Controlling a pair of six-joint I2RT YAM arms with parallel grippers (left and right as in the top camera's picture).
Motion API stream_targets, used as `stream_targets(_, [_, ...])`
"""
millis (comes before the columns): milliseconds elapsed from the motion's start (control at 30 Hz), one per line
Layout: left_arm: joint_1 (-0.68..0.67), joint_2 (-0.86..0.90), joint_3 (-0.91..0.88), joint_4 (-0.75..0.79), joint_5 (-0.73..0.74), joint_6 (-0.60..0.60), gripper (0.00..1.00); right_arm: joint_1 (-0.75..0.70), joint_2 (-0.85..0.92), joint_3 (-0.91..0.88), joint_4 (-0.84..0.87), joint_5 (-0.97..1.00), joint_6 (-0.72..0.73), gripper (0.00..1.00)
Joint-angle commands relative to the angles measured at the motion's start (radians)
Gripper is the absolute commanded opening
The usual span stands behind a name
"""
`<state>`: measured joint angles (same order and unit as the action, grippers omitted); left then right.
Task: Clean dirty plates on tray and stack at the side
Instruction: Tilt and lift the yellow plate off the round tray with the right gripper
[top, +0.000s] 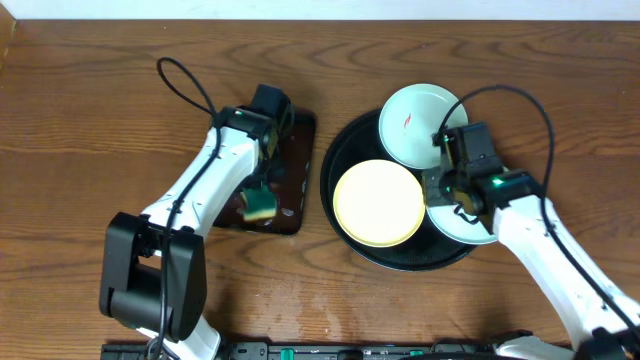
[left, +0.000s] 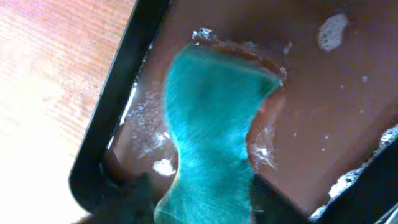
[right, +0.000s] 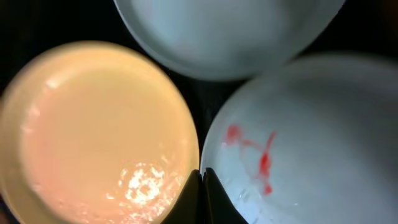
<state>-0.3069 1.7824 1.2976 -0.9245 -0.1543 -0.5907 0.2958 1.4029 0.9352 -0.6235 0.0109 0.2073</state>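
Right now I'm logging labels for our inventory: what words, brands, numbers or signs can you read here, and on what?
None readable in any view.
Pale yellow plate, smeared white plate, black tray, teal sponge: no print.
Red mark on that white plate: a smear, not writing.

The tabletop (top: 80, 120) is warm brown with darker streaks of wood grain. The round tray (top: 327, 185) is glossy black. The yellow plate (top: 378, 203) is pale, with a white sheen. The far white plate (top: 418, 120) is tinted mint and bears a thin red smear (top: 407, 121). The right white plate (top: 470, 228) has the same mint-white. The sponge (top: 260, 203) is teal over yellow. The small tray (top: 297, 170) is dark brown with a black rim, flecked with white foam (left: 333, 31).
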Motion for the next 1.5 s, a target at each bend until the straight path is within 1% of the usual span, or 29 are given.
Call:
stream_targets(0, [0.016,-0.001,0.007,-0.002,0.051,0.015,0.63,-0.003,-0.019,0.012,-0.001,0.042,-0.023,0.01])
stream_targets(200, [0.019,-0.050,0.012,-0.002,0.127,0.054,0.65,0.012,0.000,0.011,-0.014,0.014,-0.022,0.02])
stream_targets(267, [0.019,-0.087,0.012,-0.002,0.148,0.078,0.65,0.008,0.025,0.010,-0.015,0.011,-0.021,0.12])
stream_targets(333, [0.019,-0.141,0.012,-0.002,0.169,0.101,0.66,0.006,0.069,0.010,0.012,-0.027,-0.028,0.20])
stream_targets(400, [0.019,-0.198,0.012,-0.006,0.190,0.113,0.67,0.006,0.119,0.010,0.056,-0.089,-0.075,0.26])
stream_targets(467, [0.019,-0.261,0.012,-0.014,0.200,0.127,0.71,0.006,0.177,0.010,0.094,-0.106,-0.090,0.29])
stream_targets(567, [0.019,-0.344,0.012,-0.042,0.200,0.127,0.79,0.004,0.255,0.010,0.150,-0.106,-0.094,0.29])
stream_targets(633, [0.019,-0.390,0.012,-0.065,0.200,0.127,0.80,0.004,0.294,0.010,0.183,-0.106,-0.105,0.25])
stream_targets(733, [0.019,-0.432,0.012,-0.083,0.200,0.127,0.81,0.004,0.334,0.010,0.197,-0.106,-0.104,0.22])
stream_targets(800, [0.019,-0.446,0.012,-0.084,0.200,0.127,0.80,0.004,0.349,0.010,0.196,-0.106,-0.104,0.17])
stream_targets(833, [0.019,-0.449,0.012,-0.084,0.200,0.127,0.81,0.004,0.351,0.010,0.196,-0.106,-0.104,0.11])
stream_targets(867, [0.019,-0.449,0.012,-0.084,0.200,0.127,0.81,0.004,0.352,0.010,0.196,-0.105,-0.104,0.01])
stream_targets(967, [0.019,-0.447,0.011,-0.084,0.200,0.127,0.81,0.004,0.343,0.011,0.197,-0.105,-0.104,0.01])
stream_targets(1100, [0.019,-0.447,0.011,-0.084,0.199,0.127,0.81,0.004,0.269,0.021,0.169,-0.077,-0.085,0.01])
stream_targets(1167, [0.019,-0.447,0.011,-0.084,0.199,0.127,0.82,0.007,0.198,0.023,0.151,-0.034,-0.080,0.01])
stream_targets(1367, [0.019,-0.447,0.011,-0.084,0.200,0.127,0.82,0.045,-0.036,0.023,0.111,0.163,-0.082,0.01])
stream_targets(1467, [0.019,-0.447,0.011,-0.084,0.200,0.127,0.82,0.084,-0.111,0.023,0.115,0.286,-0.084,0.01])
